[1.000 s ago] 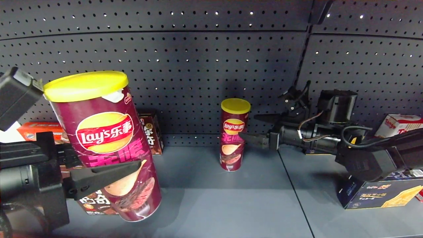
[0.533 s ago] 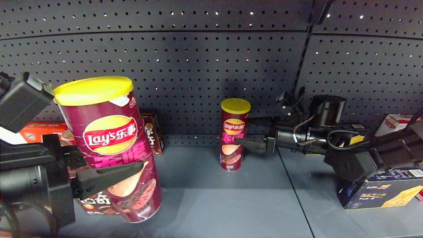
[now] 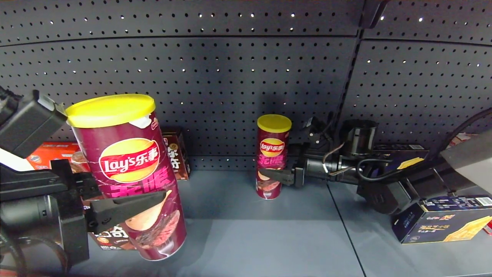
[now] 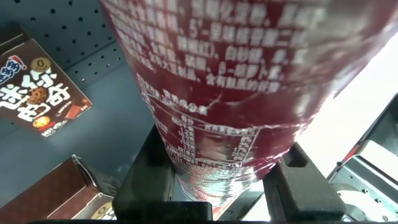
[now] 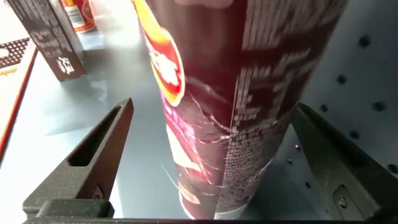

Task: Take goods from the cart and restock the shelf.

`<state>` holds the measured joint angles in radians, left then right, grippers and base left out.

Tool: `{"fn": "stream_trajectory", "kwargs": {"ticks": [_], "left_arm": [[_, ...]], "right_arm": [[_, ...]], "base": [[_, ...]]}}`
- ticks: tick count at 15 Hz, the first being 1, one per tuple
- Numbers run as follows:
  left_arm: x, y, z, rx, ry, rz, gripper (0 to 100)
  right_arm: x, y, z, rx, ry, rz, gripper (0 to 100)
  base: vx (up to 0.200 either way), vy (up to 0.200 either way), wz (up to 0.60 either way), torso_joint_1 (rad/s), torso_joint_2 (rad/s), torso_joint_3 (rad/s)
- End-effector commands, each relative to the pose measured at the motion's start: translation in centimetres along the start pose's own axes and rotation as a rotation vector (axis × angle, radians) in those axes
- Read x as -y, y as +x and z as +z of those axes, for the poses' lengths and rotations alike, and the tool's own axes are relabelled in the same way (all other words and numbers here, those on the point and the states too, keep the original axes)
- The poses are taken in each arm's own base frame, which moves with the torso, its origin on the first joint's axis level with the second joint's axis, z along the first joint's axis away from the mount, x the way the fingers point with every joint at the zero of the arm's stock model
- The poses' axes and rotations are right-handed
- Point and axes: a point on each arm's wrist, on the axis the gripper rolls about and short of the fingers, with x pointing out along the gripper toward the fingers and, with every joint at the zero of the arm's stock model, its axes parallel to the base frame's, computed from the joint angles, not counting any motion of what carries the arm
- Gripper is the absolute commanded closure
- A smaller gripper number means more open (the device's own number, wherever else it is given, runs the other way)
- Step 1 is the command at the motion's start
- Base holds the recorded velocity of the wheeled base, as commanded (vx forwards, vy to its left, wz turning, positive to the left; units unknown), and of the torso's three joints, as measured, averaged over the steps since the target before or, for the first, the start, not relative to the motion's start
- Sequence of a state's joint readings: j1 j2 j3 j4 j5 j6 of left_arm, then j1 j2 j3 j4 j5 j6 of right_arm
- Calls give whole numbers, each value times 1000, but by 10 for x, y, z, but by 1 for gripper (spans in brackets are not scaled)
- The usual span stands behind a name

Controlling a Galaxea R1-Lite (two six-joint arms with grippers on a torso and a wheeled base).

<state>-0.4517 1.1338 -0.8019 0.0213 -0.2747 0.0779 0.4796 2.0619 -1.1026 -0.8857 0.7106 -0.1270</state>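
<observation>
A big maroon chips can [image 3: 128, 173] with a yellow lid hangs tilted just over the shelf's front left, and my left gripper [image 3: 148, 188] is shut on its lower half. From the left wrist, the same can [image 4: 236, 93] sits clamped between the fingers [image 4: 149, 168]. A second, identical can [image 3: 272, 154] stands upright at the back centre of the grey shelf [image 3: 238, 231]. My right gripper [image 3: 275, 169] reaches in from the right and is open around this can's lower body. In the right wrist view the can [image 5: 230, 93] stands between the spread fingers [image 5: 99, 149] with a gap on each side.
Brown snack boxes [image 3: 177, 154] and an orange box [image 3: 46, 152] stand behind the held can. A dark blue box [image 3: 442, 223] lies at the front right. A pegboard wall [image 3: 230, 77] closes the back. Bare shelf lies between the two cans.
My right gripper has slid left along the shelf, so its fingers now straddle the standing can. The held can has shifted slightly right and down.
</observation>
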Motion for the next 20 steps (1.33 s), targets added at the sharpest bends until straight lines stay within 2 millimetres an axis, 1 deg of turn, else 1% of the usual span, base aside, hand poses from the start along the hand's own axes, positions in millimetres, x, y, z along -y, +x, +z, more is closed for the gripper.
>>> {"fn": "stream_trajectory", "kwargs": {"ticks": [1,4,11,12,15,18,20], "left_arm": [[-1,-1,0,4,-1,5,100],[-1,-1,0,2,-1,7,100],[-1,0,-3,-5,-4,5,100],[-1,0,-3,-5,-4,8,100],[-1,-1,-2,-4,-4,6,100],[-1,0,-10,-27,-10,4,100],[0,0,-12,-32,-12,4,100]], "right_arm": [[3,8,-14,-17,14,5,0],[7,13,-24,-26,22,3,0],[13,21,-36,-29,25,5,0],[12,23,-35,-21,22,4,100],[9,23,-34,-20,23,10,100],[-8,11,-19,-16,21,28,100],[-19,1,-9,-12,17,35,100]], "base": [[0,0,0,0,0,0],[0,0,0,0,0,0],[0,0,0,0,0,0],[0,0,0,0,0,0],[0,0,0,0,0,0],[0,0,0,0,0,0],[0,0,0,0,0,0]]}}
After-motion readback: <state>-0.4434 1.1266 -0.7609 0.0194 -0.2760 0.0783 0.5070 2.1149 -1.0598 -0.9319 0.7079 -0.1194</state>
